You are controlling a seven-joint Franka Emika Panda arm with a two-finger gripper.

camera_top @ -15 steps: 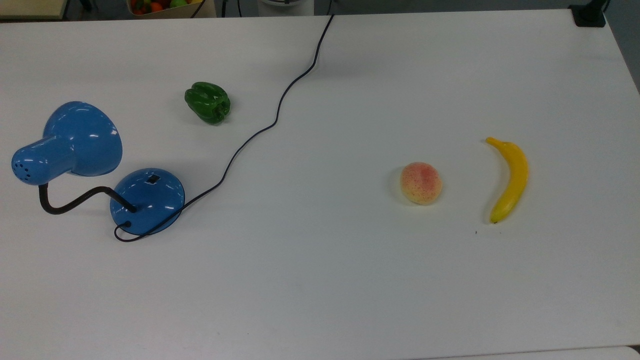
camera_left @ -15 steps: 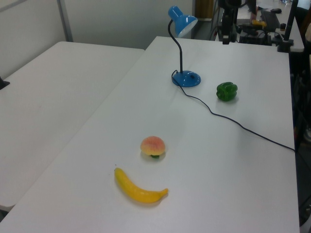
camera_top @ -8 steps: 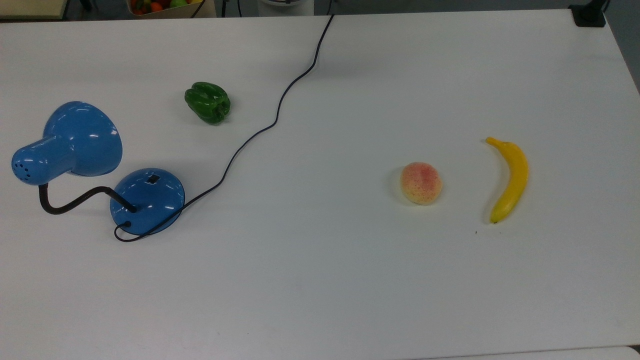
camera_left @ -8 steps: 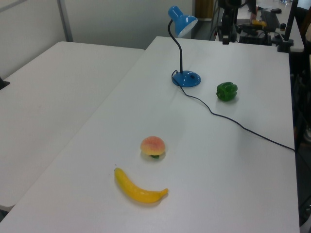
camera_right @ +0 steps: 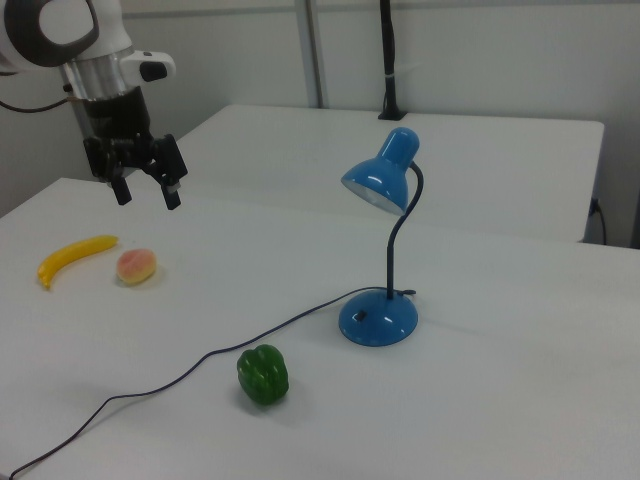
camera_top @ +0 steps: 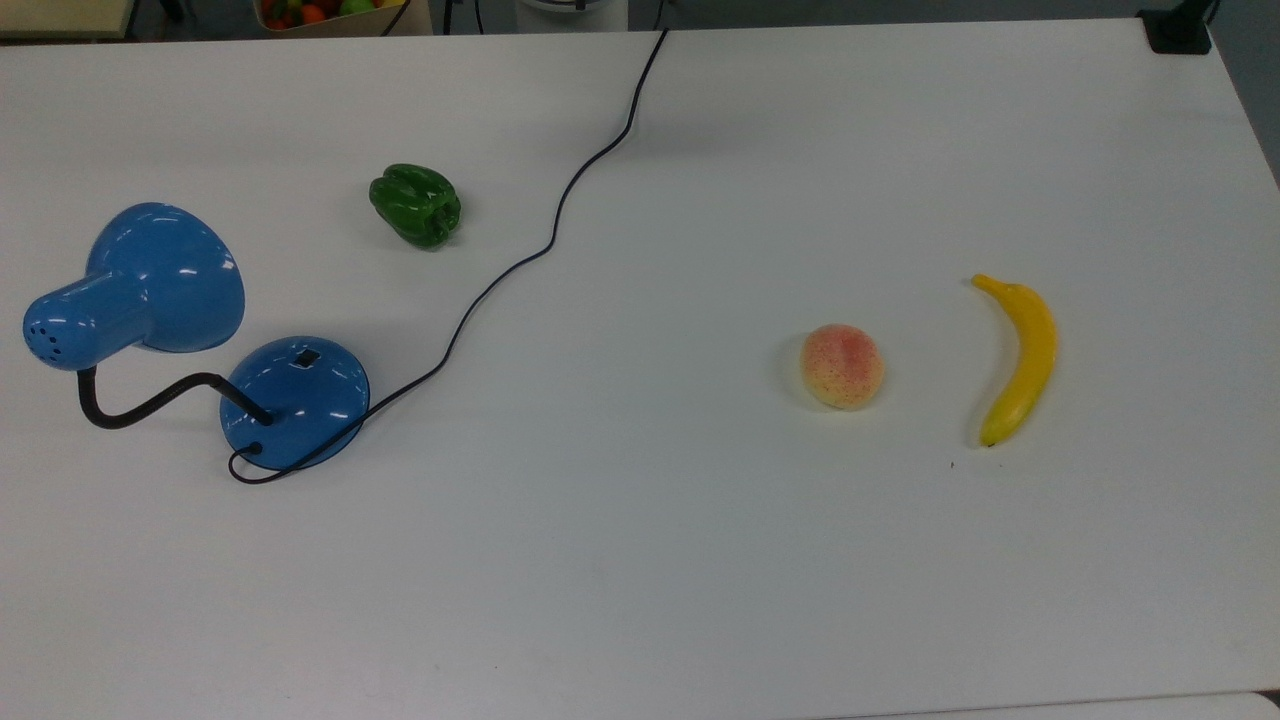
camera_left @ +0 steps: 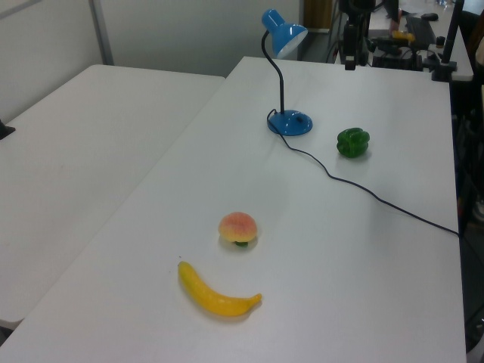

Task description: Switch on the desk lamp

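So far nothing has shifted: the desk lamp (camera_right: 385, 245) stands unlit, its base switch (camera_top: 306, 356) untouched, and the gripper (camera_right: 146, 193) hangs spread, well apart.

A white table (camera_top: 640, 560) holds a blue lamp (camera_top: 295, 402), its cord (camera_top: 500, 278), a green pepper (camera_top: 416, 205), a peach (camera_top: 842, 366) and a banana (camera_top: 1020, 357).

One desk lamp (camera_top: 180, 330), blue, with one black cord (camera_top: 520, 262). One green bell pepper (camera_top: 416, 206). One peach (camera_top: 842, 366). One banana (camera_top: 1018, 357). Three fruit and vegetable pieces in all on one white table (camera_top: 640, 560). One gripper (camera_right: 146, 185), two fingers spread apart.
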